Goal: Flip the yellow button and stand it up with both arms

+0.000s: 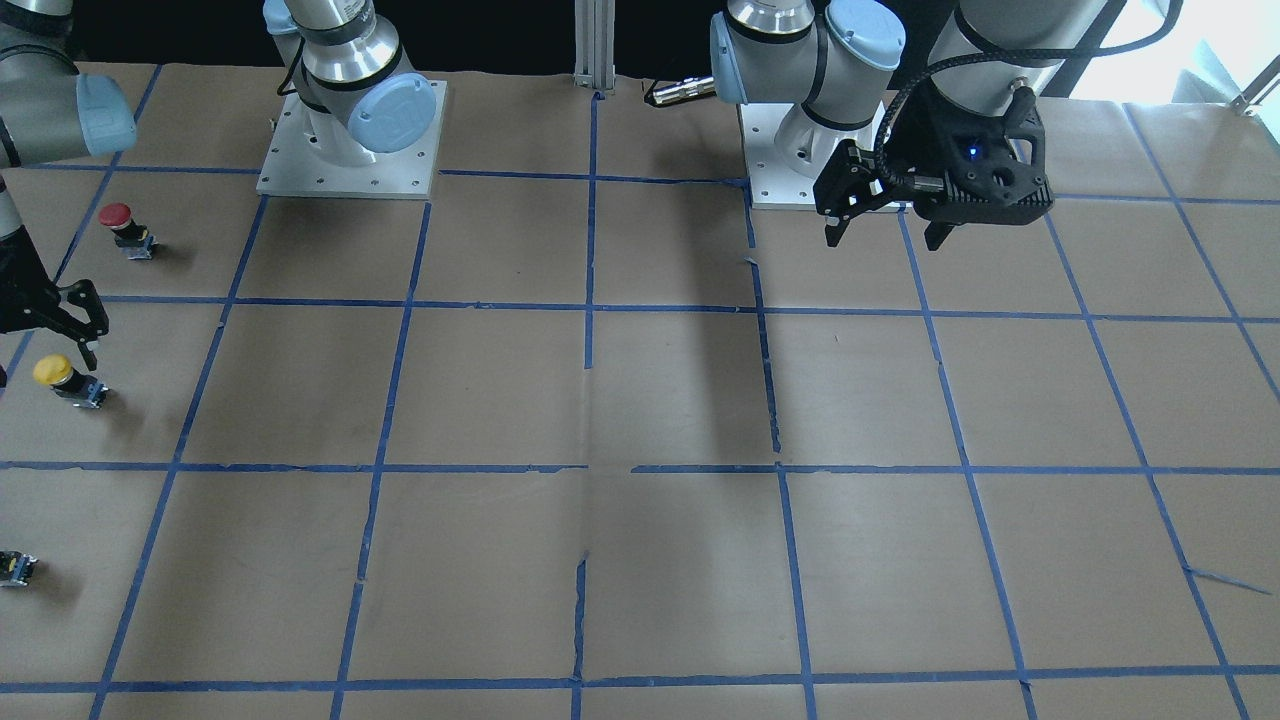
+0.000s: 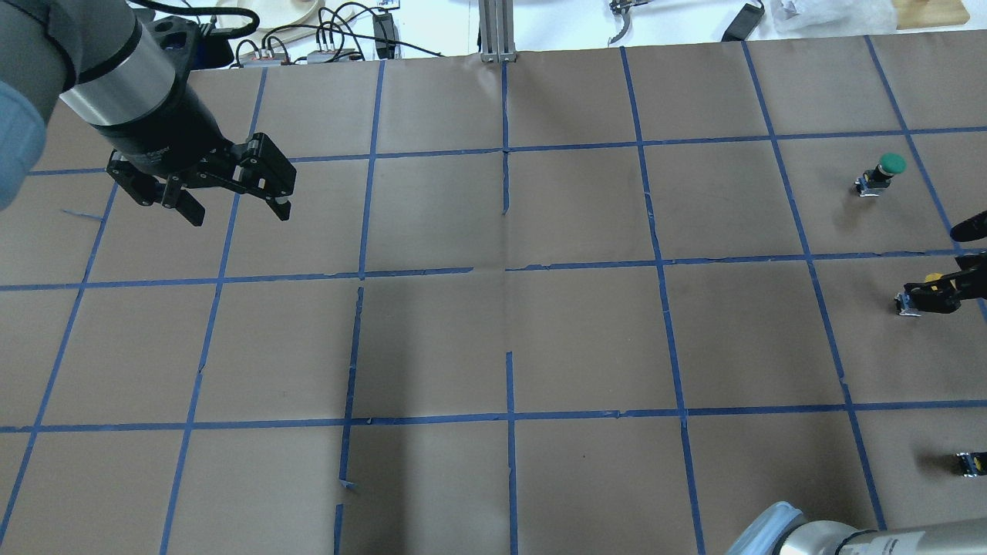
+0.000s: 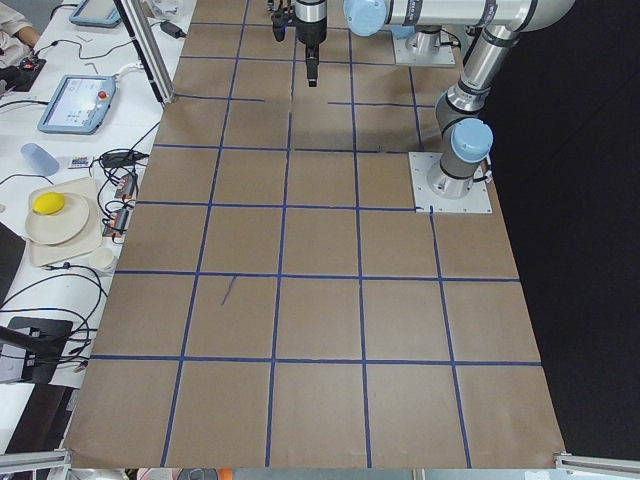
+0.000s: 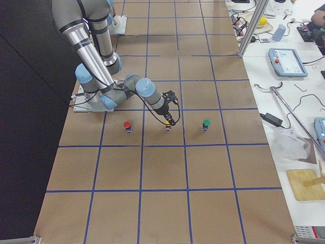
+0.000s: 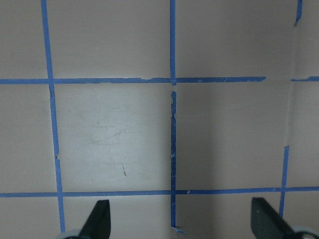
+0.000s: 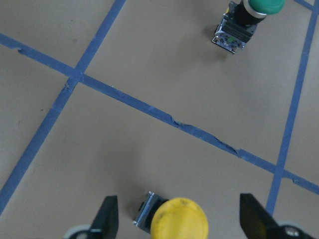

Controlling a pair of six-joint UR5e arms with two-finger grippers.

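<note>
The yellow button (image 1: 55,376) appears to stand cap up on its grey block at the table's right end. It also shows in the right wrist view (image 6: 178,221) and the exterior right view (image 4: 167,127). In the overhead view the button (image 2: 931,279) is mostly hidden by the gripper. My right gripper (image 6: 180,219) is open right over it, one finger (image 6: 107,218) on each side of the cap, not touching. This gripper shows at the frame edge in the front view (image 1: 60,320) and overhead (image 2: 953,262). My left gripper (image 2: 235,210) is open and empty, held above the table far off on the left (image 1: 885,228).
A red-capped button (image 1: 120,226) (image 4: 127,125) stands nearer the robot's base. A green-capped button (image 2: 885,171) stands on the far side (image 6: 246,17). Blue tape lines grid the brown paper table (image 2: 509,339). Arm bases (image 1: 350,140) stand at the back.
</note>
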